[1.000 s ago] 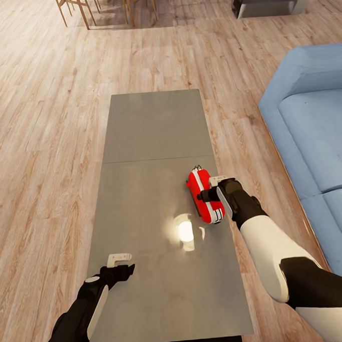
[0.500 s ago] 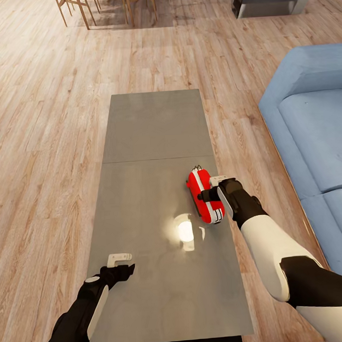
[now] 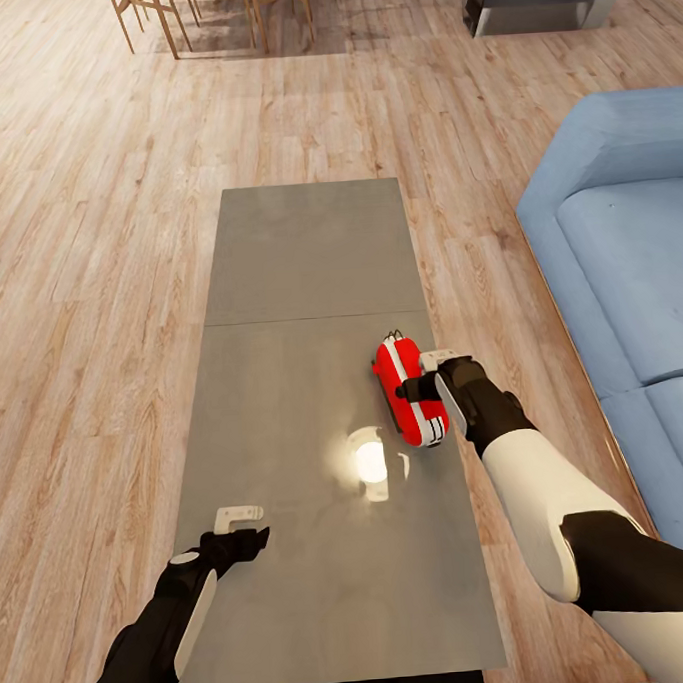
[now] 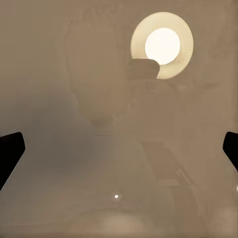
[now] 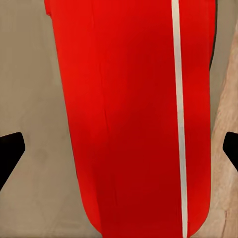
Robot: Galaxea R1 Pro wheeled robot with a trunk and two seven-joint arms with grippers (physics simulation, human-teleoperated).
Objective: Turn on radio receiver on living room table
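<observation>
Home living room: plank floor (image 3: 96,244), blue sofa (image 3: 627,256), low grey table (image 3: 307,253), dining chairs (image 3: 214,13) beyond.

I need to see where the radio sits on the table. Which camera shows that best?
The head view: the whole red radio lies near the table's right edge, beside the right gripper. The right wrist view gives a cropped close-up; the left wrist view shows tabletop.
</observation>
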